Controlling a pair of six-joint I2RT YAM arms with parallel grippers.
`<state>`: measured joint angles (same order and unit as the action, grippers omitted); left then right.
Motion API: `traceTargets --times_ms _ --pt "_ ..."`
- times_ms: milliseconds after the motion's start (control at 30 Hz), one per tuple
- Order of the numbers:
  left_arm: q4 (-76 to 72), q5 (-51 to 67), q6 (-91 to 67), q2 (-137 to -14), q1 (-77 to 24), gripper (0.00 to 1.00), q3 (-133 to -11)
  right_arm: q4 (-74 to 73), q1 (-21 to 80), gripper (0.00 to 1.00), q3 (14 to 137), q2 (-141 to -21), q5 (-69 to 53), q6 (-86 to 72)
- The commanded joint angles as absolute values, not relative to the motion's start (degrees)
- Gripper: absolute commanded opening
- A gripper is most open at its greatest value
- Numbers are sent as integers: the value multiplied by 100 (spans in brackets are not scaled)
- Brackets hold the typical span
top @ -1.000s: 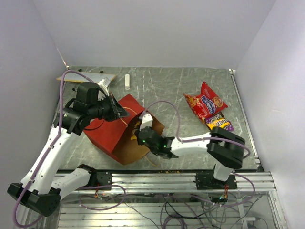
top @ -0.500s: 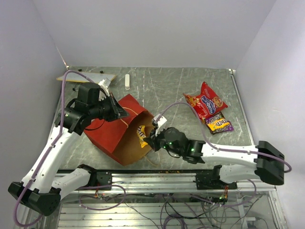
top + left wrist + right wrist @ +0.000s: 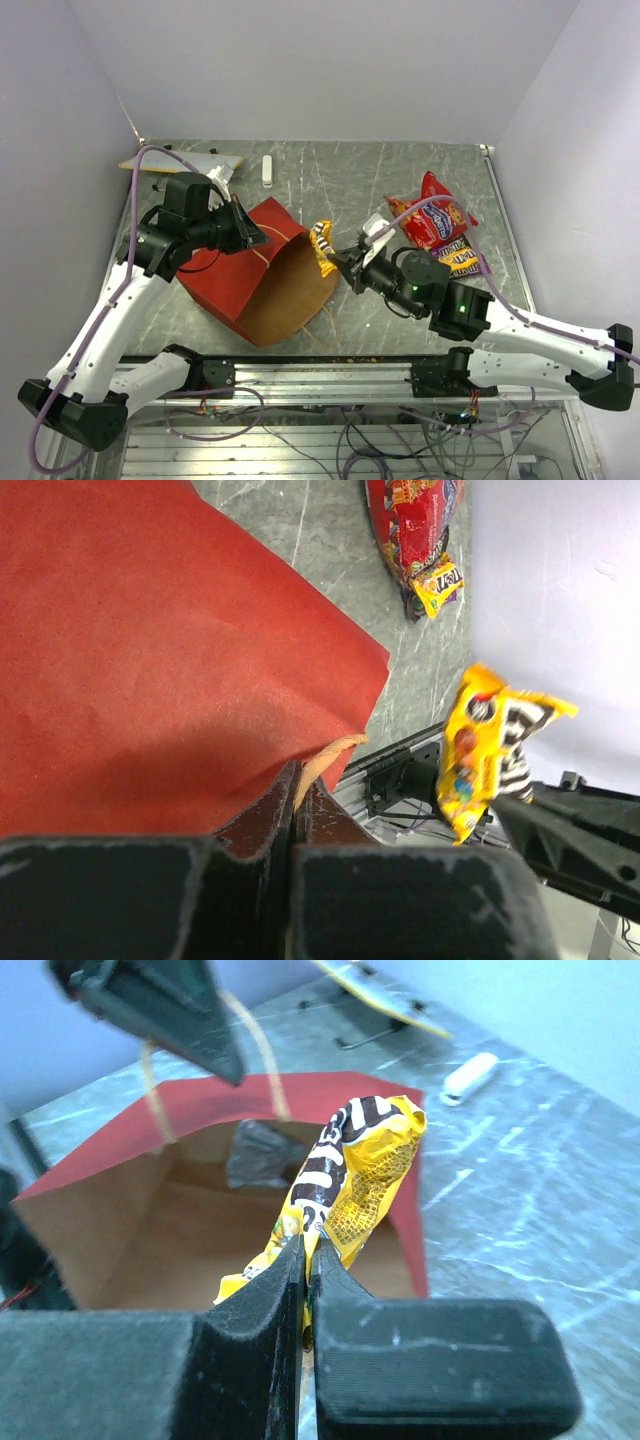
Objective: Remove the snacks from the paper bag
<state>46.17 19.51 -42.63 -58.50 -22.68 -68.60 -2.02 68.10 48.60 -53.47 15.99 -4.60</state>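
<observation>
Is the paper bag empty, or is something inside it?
Not empty: the right wrist view shows a dark silvery packet lying deep inside the paper bag.

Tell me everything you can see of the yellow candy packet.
The yellow packet is a small, shiny, crinkled wrapper with dark brown and white print. It is held up off the table in front of the paper bag's open mouth, pinched between the fingers of the shut right gripper. Nothing else touches it.

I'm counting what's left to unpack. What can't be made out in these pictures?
Right wrist view: the yellow packet and the right end effector cover the near floor of the paper bag.
Same view: grey thing inside, too dim to identify.
Top view: the small packets are partly covered by the right arm; count unclear.
Left wrist view: the bag shows only its red outside.
</observation>
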Motion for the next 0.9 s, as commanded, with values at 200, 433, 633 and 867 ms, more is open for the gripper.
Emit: traceTargets --times_ms 200,433,633,867 --pt "4661 1957 -4158 -5787 -2231 7 -6963 -251 5886 0 4757 -5452 4662 -1698" --pt "4688 2010 -4206 -5702 -2232 7 -6890 -1540 3782 0 4331 -5952 3291 -4407" --pt "4743 1997 -4147 -5746 -2227 7 -6957 -1797 2895 0 3773 -5028 3075 -4671" --pt "4724 2086 -4107 -5863 -2232 7 -6980 -1780 643 0 3831 -4853 2011 -3571"
